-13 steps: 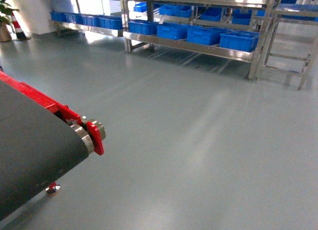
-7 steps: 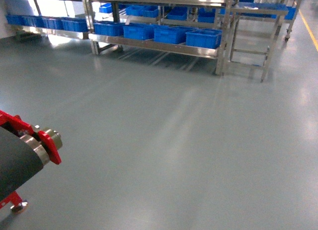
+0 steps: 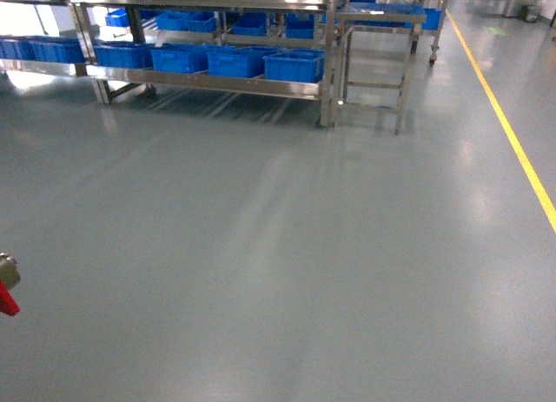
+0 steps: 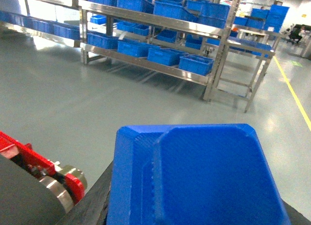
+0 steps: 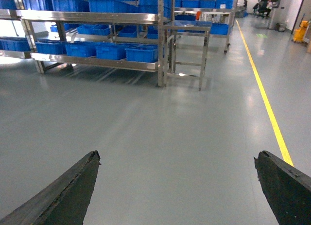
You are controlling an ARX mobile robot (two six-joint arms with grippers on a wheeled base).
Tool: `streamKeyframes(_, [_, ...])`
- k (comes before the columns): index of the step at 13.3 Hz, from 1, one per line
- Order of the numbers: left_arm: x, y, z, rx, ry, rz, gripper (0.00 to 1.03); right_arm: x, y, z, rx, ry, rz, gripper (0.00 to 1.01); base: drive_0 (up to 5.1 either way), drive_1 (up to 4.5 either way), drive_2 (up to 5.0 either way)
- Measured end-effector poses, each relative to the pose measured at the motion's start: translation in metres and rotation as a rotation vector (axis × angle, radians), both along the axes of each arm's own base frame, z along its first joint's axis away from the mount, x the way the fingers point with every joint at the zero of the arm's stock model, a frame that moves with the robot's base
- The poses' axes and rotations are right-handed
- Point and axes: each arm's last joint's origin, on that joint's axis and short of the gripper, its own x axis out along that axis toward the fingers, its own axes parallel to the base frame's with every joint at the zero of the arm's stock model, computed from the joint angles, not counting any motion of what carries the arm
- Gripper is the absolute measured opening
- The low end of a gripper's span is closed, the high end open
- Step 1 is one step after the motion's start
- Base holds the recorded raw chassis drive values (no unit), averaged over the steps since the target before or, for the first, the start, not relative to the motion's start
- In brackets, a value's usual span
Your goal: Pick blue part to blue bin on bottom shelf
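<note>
Left tool is holding the blue part (image 4: 194, 181), its long axis pointing away toward the far bottom shelf (image 4: 155, 65). Right tool (image 5: 177, 186) is gaping wide, holding nothing. No legible writing showing.

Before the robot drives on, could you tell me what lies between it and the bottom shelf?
Only bare grey floor before the bottom shelf, per the head view.

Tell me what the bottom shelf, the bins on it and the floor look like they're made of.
The bottom shelf looks like brushed stainless steel: silvery, with bright streaky glare. The blue bins look like moulded plastic, matte and evenly coloured. The floor looks like a smooth grey coating, perhaps epoxy paint, given its soft sheen and blurred reflections.
</note>
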Motion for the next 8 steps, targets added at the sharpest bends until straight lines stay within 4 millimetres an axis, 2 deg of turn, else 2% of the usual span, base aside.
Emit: streamKeyframes(8, [0.0000,0.0000,0.0000,0.000,0.000,0.000,0.44,0.0000,0.0000,0.0000,0.000,0.000,0.000,0.98,-1.6,-1.59,-1.6])
